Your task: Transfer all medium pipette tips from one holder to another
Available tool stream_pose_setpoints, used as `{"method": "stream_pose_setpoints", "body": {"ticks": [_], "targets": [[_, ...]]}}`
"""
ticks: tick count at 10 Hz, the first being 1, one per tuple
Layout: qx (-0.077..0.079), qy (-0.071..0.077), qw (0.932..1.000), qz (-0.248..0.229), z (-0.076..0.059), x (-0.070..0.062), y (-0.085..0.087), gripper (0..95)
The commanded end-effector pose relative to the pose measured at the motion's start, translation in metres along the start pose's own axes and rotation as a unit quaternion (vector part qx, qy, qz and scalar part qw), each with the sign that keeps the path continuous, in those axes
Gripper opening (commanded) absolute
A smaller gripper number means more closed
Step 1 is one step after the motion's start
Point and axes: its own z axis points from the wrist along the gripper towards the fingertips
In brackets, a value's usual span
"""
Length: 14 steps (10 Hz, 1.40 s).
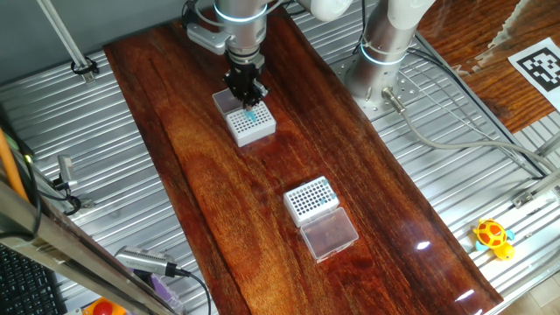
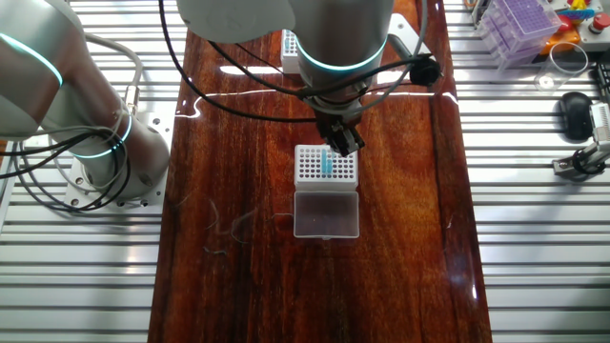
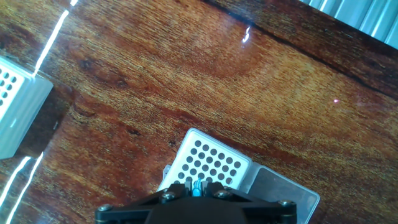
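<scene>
gripping a tip above the rack

hanging just over the hole grid of a white rack [image 1: 251,124], a slim teal-blue pipette tip [image 1: 252,115] sits pinched between the narrow fingers of the black gripper [image 1: 248,94]. the other fixed view shows the same tip [image 2: 327,165] upright over the rack [image 2: 324,164], beneath the gripper [image 2: 339,141]; whether its point is touching a hole cannot be told. from the hand view, a small teal spot [image 3: 197,186] shows between the fingers at the near edge of the grid [image 3: 211,163]. a clear hinged lid [image 2: 326,212] lies open beside this rack. a second white rack [image 1: 311,199], also with a clear lid [image 1: 328,234], stands well apart along the dark wooden board [image 1: 201,175]. a yellow toy [image 1: 493,237] rests on the ribbed metal table [image 1: 490,175].
</scene>
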Motion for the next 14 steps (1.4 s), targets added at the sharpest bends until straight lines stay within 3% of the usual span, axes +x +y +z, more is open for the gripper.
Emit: {"method": "stream_pose_setpoints", "body": {"ticks": [1,14], "targets": [[0.001,0.000,1.0000,0.000,0.0003,0.0013,0.0003,0.0],[0.004,0.002,1.0000,-0.002,-0.0010,0.0103,0.0025,0.0]]}}
